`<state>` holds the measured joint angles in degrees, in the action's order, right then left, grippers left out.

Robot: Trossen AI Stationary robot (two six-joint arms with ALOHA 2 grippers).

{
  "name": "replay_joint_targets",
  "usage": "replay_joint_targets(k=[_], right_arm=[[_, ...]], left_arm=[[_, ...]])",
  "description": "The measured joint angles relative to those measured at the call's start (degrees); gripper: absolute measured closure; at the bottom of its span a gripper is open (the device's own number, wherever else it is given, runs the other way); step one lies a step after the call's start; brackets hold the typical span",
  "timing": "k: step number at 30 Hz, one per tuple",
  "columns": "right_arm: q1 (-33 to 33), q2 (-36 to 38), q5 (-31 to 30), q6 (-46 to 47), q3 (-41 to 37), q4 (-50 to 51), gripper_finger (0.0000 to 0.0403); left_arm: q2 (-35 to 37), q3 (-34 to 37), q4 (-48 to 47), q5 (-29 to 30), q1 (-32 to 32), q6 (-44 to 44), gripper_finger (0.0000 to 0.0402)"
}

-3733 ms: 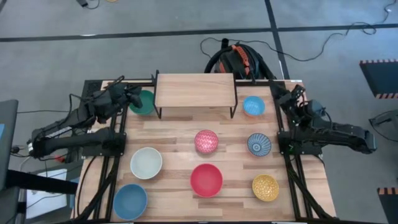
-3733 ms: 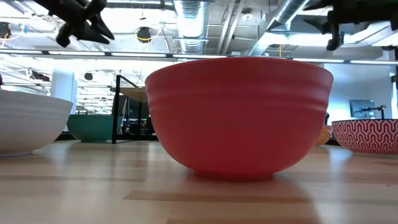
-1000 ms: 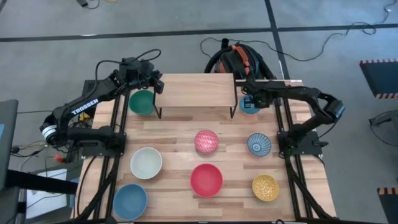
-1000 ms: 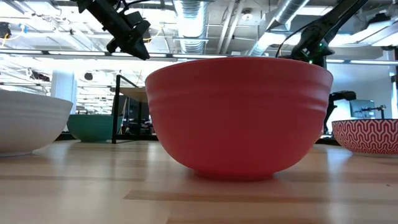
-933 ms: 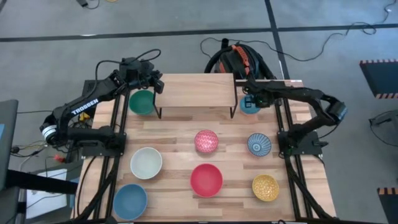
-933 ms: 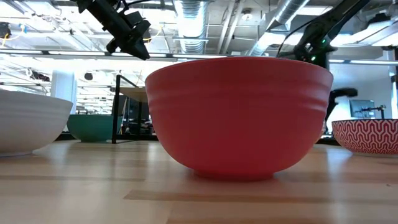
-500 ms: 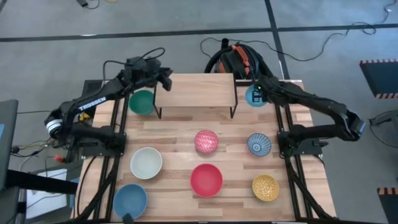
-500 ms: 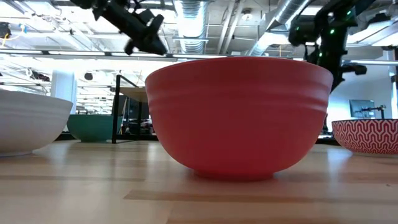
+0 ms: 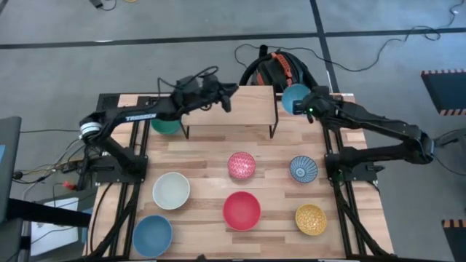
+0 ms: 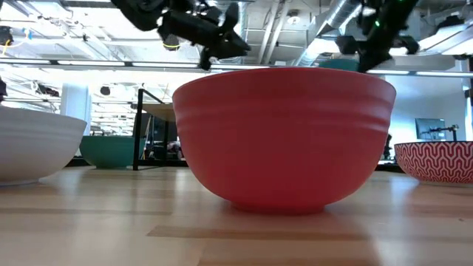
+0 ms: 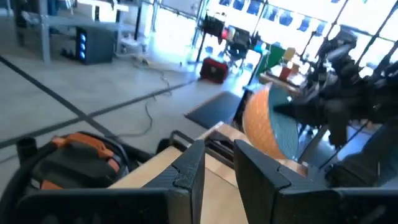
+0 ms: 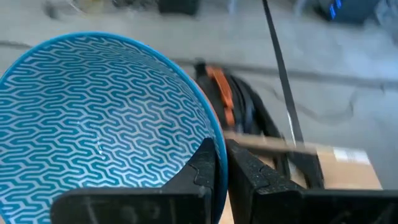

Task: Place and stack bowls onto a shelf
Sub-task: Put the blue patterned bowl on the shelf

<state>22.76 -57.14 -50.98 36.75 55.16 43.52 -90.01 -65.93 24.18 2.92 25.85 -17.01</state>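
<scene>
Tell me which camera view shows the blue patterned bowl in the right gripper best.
The right wrist view: the blue patterned bowl fills it, its rim pinched by the right gripper. The high view shows the bowl small, beside the shelf. The left wrist view shows its orange underside, tilted. The low view shows only an edge.

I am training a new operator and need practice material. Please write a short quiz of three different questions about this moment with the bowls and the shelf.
1. True or false: the right gripper is shut on the rim of the blue patterned bowl.
2. Multiple choice: which bowl sits partly under the left arm, beside the shelf? A) red bowl B) green bowl C) yellow speckled bowl
3. Short answer: how many bowls rest on top of the shelf?

Key:
1. True; the rim is pinched between the fingers in the right wrist view.
2. B, the green bowl.
3. None; the left gripper hangs over the shelf holding nothing.
</scene>
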Motion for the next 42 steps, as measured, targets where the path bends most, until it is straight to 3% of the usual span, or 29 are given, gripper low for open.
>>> replay_joint_targets(k=[7,13,19,23,28,33,42], right_arm=[[-4.3,-1.6,-1.8,-18.2,3.3,-14.3,0.0361],[-6.4,-5.2,-1.7,-32.8,3.8,-25.1,0.0361],[-8.2,-9.0,-1.6,-35.8,3.7,-29.6,0.0361],[-9.2,-10.5,-1.3,-35.9,3.7,-30.9,0.0361],[-9.5,-10.8,3.4,-38.3,3.7,-32.8,0.0361],[-8.7,-10.8,7.5,-41.4,3.7,-34.4,0.0358],[-7.1,-10.8,10.7,-39.5,3.7,-35.4,0.0354]], left_arm=[[-7.7,-17.6,-17.9,-0.9,-2.7,1.3,0.0275],[-12.4,-29.7,-26.7,-0.2,-4.9,9.3,0.0229],[-12.4,-32.6,-29.6,4.9,-6.5,18.1,0.0224],[-12.4,-32.7,-31.3,5.1,-6.6,22.1,0.0223],[-12.4,-32.7,-36.4,7.0,-6.8,25.7,0.0223],[-12.4,-32.7,-39.8,9.7,-6.9,30.3,0.0245],[-12.4,-32.8,-40.4,12.1,-6.7,29.6,0.0355]])
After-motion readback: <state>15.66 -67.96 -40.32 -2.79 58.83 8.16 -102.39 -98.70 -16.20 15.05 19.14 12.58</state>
